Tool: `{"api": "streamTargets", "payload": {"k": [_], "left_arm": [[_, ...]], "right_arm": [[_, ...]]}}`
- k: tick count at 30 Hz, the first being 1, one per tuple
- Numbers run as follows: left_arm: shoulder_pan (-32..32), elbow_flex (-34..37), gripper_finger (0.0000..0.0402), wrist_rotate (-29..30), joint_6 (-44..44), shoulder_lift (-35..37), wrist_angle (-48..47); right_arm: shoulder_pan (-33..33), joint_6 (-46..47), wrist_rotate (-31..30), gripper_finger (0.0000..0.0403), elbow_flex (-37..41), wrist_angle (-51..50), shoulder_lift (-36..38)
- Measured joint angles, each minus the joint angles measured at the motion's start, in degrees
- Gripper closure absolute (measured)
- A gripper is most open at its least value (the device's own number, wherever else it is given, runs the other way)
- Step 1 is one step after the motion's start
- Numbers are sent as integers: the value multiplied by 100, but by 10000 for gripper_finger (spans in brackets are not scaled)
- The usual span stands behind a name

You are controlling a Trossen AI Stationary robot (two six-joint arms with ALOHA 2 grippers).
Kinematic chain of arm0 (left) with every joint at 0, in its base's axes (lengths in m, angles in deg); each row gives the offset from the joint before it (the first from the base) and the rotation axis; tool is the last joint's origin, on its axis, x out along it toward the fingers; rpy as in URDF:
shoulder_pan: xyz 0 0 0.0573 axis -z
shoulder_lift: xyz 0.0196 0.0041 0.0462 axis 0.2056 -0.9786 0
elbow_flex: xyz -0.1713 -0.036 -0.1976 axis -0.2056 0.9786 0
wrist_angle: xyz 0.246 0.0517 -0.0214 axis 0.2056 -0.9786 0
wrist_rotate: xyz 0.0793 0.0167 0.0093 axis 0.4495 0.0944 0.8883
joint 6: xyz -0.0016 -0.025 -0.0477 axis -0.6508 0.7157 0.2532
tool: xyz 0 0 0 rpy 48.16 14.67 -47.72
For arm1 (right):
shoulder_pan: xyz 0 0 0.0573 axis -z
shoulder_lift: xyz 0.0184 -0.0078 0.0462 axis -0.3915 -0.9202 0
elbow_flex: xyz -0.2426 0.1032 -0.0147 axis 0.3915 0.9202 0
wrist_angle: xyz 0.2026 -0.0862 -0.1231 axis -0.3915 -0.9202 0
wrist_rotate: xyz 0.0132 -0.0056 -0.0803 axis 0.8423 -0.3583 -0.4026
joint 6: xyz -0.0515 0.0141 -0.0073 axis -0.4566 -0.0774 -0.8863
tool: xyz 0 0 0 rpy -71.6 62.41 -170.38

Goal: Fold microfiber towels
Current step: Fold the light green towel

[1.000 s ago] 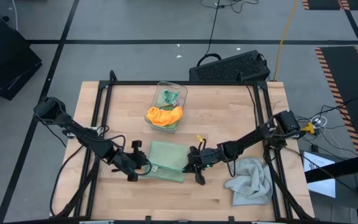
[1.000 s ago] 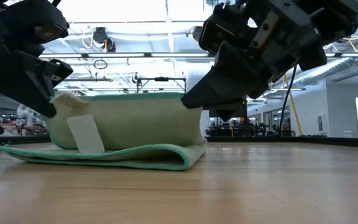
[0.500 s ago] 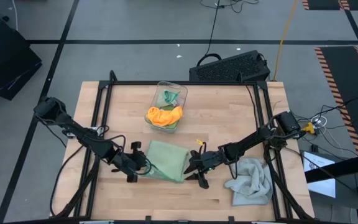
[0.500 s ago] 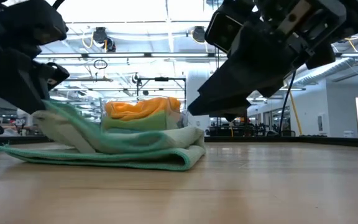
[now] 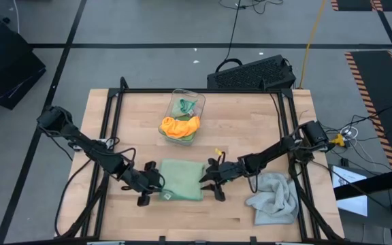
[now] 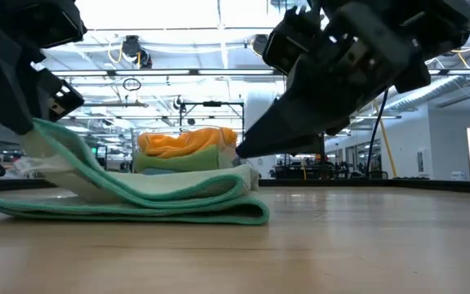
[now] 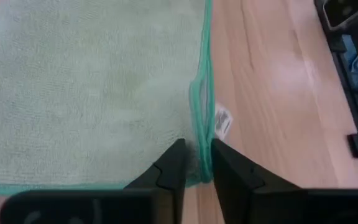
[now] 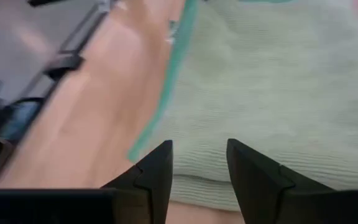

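A sage green towel [image 5: 180,180] lies folded double on the wooden table, with a white label [image 7: 221,121] at its near left edge. My left gripper [image 5: 154,185] is at the towel's left end and is shut on its hem. My right gripper [image 5: 211,182] is at the towel's right end. It is open, with its fingers [image 8: 157,168] apart just above the cloth [image 8: 260,93]; I cannot tell if they touch it. In the low view the towel's left end [image 6: 64,147] rises to my left gripper [image 6: 35,114]. My left gripper pinches the green hem [image 7: 199,155] at the towel's left end between its two fingers. The fingers slant down from the table's left. The upper layer's left end [image 6: 72,155] is lifted off the lower layer. The rest of the towel lies flat on the table.
A clear bin [image 5: 184,102] at the table's far middle holds an orange towel [image 5: 180,126] and a bright green one [image 5: 186,106]. A light grey towel [image 5: 275,199] lies crumpled at the near right. A black frame [image 5: 111,129] borders the table's sides.
The towel's raised half, held up taut between both grippers, has come down over the lower half. My right gripper has let go of its corner, which dropped first. My left gripper has rolled a little and keeps its end slightly lifted.
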Motion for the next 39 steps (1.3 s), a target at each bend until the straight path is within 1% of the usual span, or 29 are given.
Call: {"api": "streamTargets", "payload": {"k": [4, 8, 10, 12, 14, 16, 20, 22, 25, 27, 29, 32, 35, 39], "left_arm": [[34, -126, 280, 1, 143, 0, 133], [187, -409, 231, 44, -186, 53, 153], [249, -490, 214, 292, -384, 55, 149], [324, -483, 205, 843, -419, 53, 54], [344, -414, 203, 1430, -215, 17, 94], [312, -352, 209, 1759, 59, -163, 109], [303, -286, 237, 1991, 246, -540, 80], [282, -289, 251, 2222, 239, -674, 47], [128, -287, 263, 2546, 180, -713, 17], [-6, -287, 263, 2692, 156, -655, -89], [-184, -287, 255, 2727, 135, -565, -251], [-484, -287, 232, 2562, 55, -538, -484], [-750, -287, 204, 2245, 43, -539, -613], [-1028, -287, 176, 1910, 54, -568, -655]], "right_arm": [[7, -210, -321, 268, -2, -74, -1], [4, -277, -322, 276, -8, 746, -60], [4, -290, -321, 282, -22, 1291, -268], [-3, -169, -296, 292, -36, 1728, -587], [-32, -82, -293, 303, -147, 1871, -868], [-80, -156, -291, 316, -302, 1874, -1104], [-152, -416, -295, 341, -504, 1646, -1452], [-149, -378, -326, 352, -517, 1465, -1520], [-146, -191, -305, 364, -541, 1165, -1524], [-143, -147, -164, 368, -539, 1099, -1517], [-144, -153, 27, 368, -533, 983, -1436], [-178, -253, 169, 359, -523, 445, -1158], [-184, -416, 177, 337, -511, -203, -745], [-124, -530, 160, 296, -511, -810, -123]]}}
